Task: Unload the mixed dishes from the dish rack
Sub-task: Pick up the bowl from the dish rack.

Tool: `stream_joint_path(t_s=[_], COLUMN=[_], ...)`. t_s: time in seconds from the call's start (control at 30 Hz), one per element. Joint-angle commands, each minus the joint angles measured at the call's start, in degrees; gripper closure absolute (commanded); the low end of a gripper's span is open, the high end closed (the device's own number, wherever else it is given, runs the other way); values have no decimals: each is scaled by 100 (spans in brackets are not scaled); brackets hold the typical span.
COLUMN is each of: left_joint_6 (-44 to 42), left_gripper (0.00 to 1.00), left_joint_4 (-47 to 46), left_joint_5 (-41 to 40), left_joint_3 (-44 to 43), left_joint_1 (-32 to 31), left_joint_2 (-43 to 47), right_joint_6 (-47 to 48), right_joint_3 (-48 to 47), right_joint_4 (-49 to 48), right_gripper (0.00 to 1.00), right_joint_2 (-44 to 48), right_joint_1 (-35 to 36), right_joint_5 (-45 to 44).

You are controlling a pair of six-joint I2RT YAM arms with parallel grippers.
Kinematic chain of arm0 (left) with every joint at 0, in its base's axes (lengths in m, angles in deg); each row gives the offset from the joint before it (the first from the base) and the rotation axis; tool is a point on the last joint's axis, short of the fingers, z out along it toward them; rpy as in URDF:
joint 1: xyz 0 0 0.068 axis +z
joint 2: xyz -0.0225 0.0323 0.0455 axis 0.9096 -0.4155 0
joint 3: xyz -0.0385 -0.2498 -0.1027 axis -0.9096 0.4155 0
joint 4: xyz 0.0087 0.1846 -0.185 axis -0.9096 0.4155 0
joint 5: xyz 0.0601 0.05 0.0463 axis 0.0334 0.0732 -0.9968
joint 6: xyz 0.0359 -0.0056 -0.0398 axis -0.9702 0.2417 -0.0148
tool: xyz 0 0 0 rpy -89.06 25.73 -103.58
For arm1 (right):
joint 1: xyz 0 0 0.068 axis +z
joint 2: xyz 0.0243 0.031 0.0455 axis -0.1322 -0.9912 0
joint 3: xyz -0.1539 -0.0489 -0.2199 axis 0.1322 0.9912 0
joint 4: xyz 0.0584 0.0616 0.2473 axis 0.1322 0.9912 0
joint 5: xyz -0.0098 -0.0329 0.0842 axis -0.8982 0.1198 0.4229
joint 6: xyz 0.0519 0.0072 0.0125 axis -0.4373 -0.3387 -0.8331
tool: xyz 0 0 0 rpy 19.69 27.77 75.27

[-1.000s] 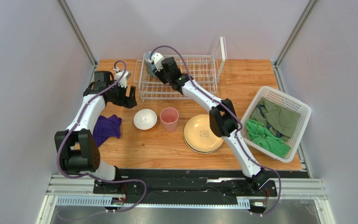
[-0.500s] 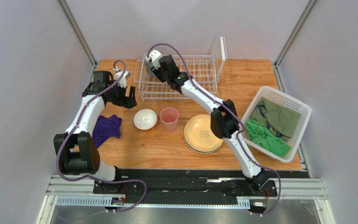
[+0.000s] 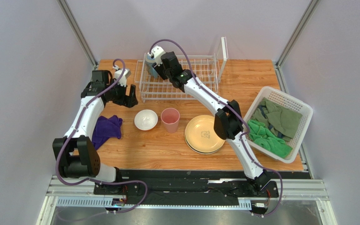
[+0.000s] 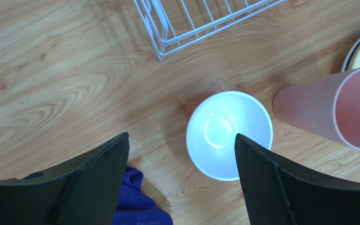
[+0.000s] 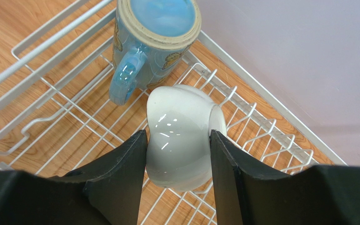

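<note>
Mixed dishes, part unloaded: we list a glossy white bowl [image 5: 179, 110] and a blue mug [image 5: 153, 42] inside the dish rack [image 3: 200, 75], both at its far left corner, the mug upside down and just beside the bowl. The bowl hangs tilted above the wires. The right gripper [image 5: 178, 140] is clamped across its rounded outer wall, one finger on each side. Out on the table [image 3: 252, 75] we count a small white bowl [image 4: 229, 133], a pink tumbler [image 4: 327, 110] next to it, and a cream-yellow plate [image 3: 204, 133] stacked on a dark-rimmed plate [image 4: 350, 52]. The left gripper [image 4: 182, 140] hangs over the small white bowl with its jaws wide apart and nothing between them. Also entered: a purple cloth [image 3: 106, 129] at the left, and a white lattice basket [image 3: 280, 96] of green cloths [image 3: 273, 129] at the right. Step in hand, as we judge it: lifting the gripped bowl clear of the rack. Hazards noted: the wall under the fingers is glossy and curved, so the bowl could slide or rotate out of the pinch now that its weight is off the wires. Its lower edge may still be near the upright tines, so a slanted pull could snag there and drag or tip the light rack. The mug is close enough for a sideways swing to knock it. The near row on the table is crowded, and the tall tumbler would topple from a careless set-down.
</note>
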Motion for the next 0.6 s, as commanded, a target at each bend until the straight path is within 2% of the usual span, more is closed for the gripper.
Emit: stream_joint_path(t_s=[0.0, 0.27, 0.57], left_joint_6=[-113, -87, -78], left_gripper=[10, 10, 11], left_joint_4=[-101, -66, -444], left_joint_5=[292, 564, 899], left_joint_3=[-404, -685, -844], left_joint_1=[56, 64, 47], left_joint_2=[309, 415, 415], right_joint_6=[-474, -843, -1274], right_joint_3=[-41, 187, 345], right_joint_4=[54, 388, 749], right_gripper=[55, 56, 57], right_joint_2=[796, 1078, 1307], right_joint_1=[-56, -162, -276], right_joint_5=[208, 551, 1211])
